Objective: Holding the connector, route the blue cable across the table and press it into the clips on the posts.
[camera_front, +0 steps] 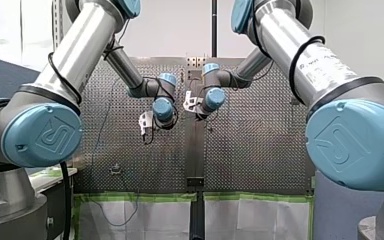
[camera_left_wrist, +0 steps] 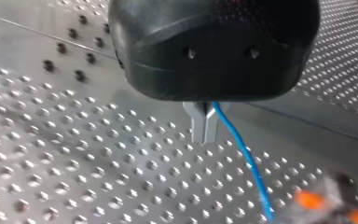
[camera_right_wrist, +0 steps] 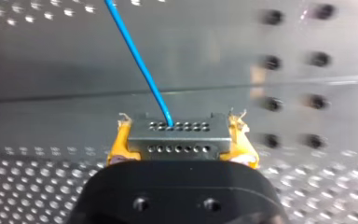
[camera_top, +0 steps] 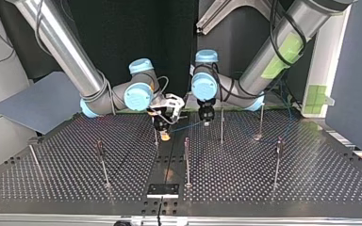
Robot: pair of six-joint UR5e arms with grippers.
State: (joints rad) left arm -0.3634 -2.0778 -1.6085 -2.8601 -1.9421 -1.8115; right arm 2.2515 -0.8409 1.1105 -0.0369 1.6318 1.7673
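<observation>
Connector sits clamped in my right gripper, mid-table near the arms' edge. My left gripper is pinched on the blue cable close by. No post looks threaded yet, so I'd say basically all the clipping's left.

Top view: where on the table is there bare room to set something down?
Bare: the near stretch between the middle post and the right-hand post, and the one between the left-hand post and the corner post. Crowded: the far middle, where my right hand holds the connector and my left hand the blue cable.
</observation>
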